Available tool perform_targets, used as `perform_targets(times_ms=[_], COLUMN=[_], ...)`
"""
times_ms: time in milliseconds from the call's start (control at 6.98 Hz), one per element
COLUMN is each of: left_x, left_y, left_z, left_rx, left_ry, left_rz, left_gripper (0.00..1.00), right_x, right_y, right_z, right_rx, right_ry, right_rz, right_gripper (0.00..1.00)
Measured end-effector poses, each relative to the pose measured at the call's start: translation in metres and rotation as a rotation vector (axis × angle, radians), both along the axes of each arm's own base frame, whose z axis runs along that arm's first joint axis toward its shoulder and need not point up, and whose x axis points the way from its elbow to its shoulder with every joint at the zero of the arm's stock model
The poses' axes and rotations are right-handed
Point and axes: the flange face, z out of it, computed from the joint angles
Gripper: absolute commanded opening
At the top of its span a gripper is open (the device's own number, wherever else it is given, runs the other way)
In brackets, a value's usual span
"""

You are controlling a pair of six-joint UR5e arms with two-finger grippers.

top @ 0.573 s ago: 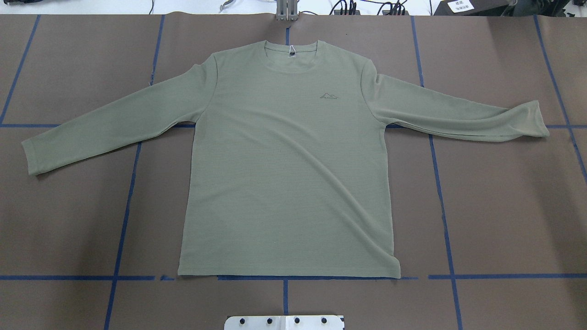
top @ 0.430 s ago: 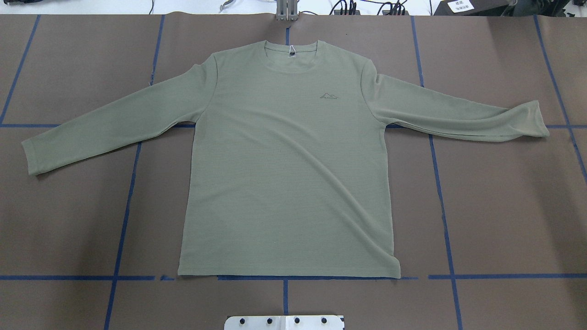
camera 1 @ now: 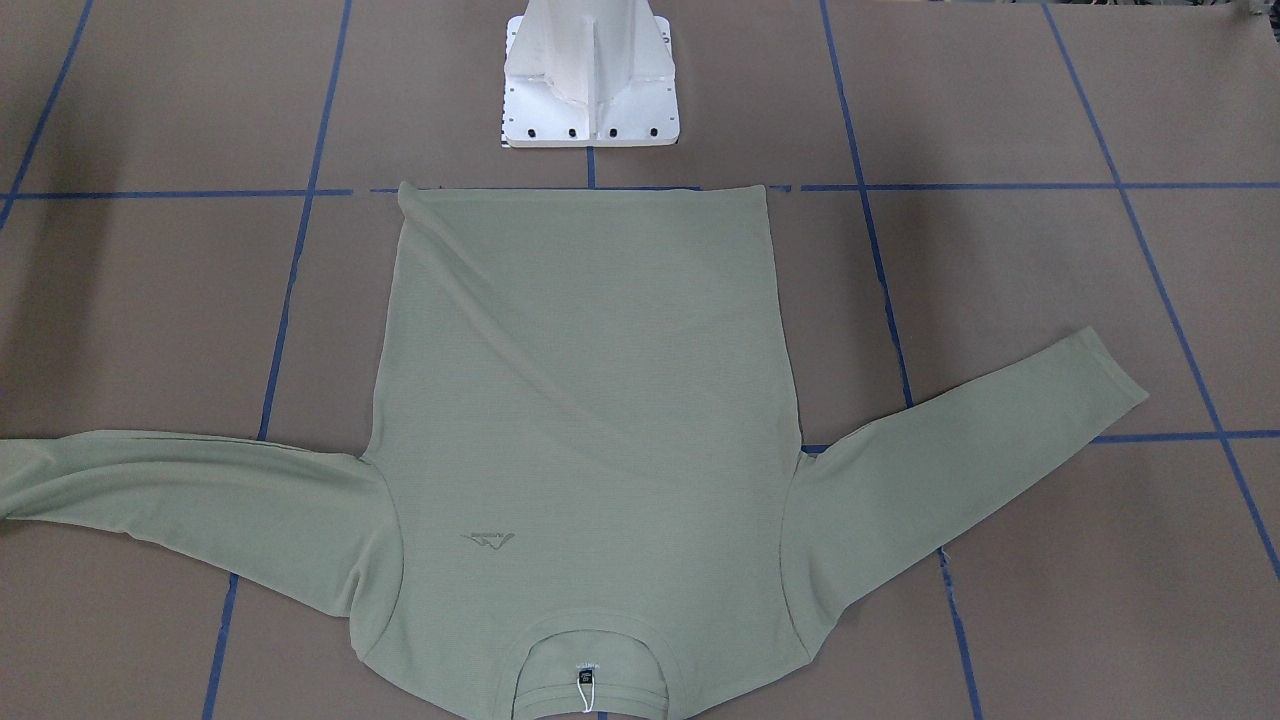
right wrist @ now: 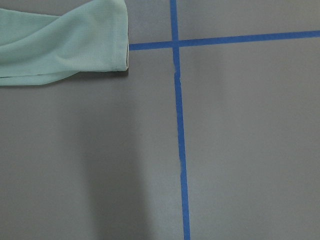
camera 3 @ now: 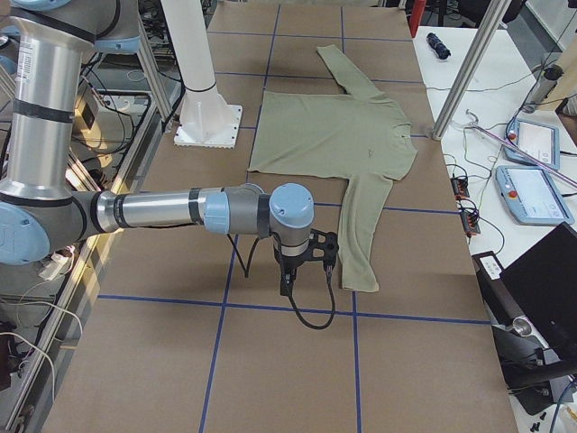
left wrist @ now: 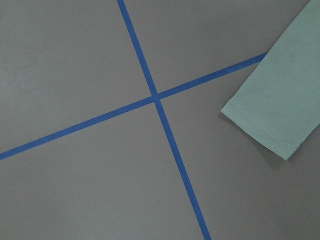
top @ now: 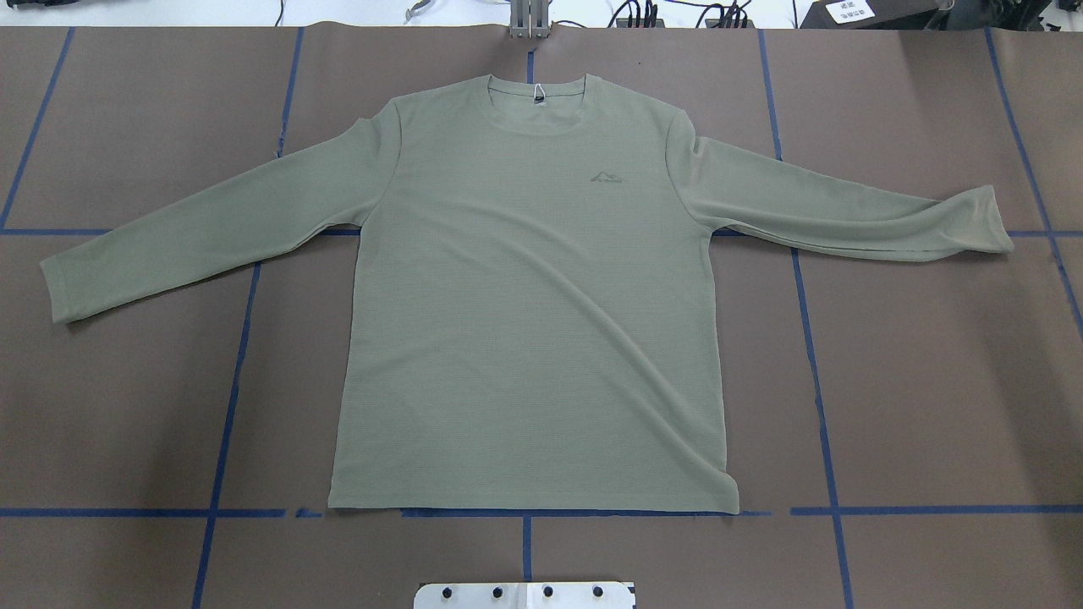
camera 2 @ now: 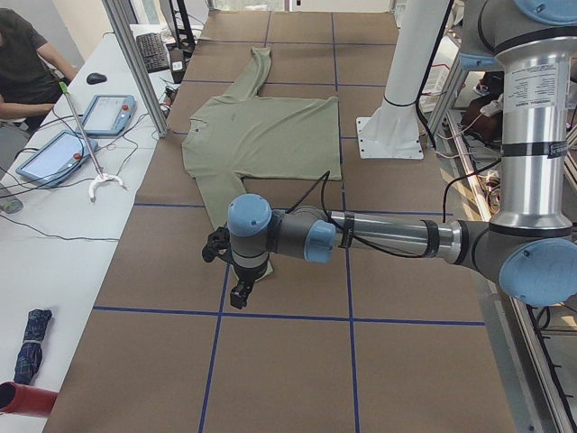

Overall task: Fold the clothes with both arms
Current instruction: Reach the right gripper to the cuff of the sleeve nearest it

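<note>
Jaws: both wide open | left gripper [camera 2: 239, 294], right gripper [camera 3: 287, 281] hover well out either side of pedestal [top: 525, 594] | shirt [top: 529, 321] flat, unfolded, hem just before pedestal | step: likely pre-grasp; next: reach cuffs, fold sleeves inward

I can read no text. On the shirt [top: 525, 338], the chest logo [top: 607, 177] shows a mountain outline over lettering too small for me; the dark neck label [top: 536, 98] is equally illegible.
</note>
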Motion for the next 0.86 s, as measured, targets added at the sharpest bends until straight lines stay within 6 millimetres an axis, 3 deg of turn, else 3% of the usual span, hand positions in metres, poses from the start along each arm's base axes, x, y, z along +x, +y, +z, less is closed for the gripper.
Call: perform_targets(times_ms=[430, 716, 859], left_x=[0.007, 0.010, 0.011], left_y=[-0.028, -0.031, -0.033], left_z=[-0.028, -0.029, -0.032], left_rx=[0.095, 0.129, 0.165], left_ry=[0.005, 0.017, 0.021], left_rz=[0.008, 0.012, 0.008], left_gripper=[1.00, 1.00, 1.00], right_x=[-0.035, -0.066, -0.076], right_y=[-0.011, 0.001, 0.006], right_z=[-0.004, 0.017, 0.038], right_rx=[0.112, 0.165, 0.191], right_ry=[0.000, -0.021, -0.030], right_rz=[-0.010, -0.020, -0.025], right_gripper=[1.00, 1.00, 1.00])
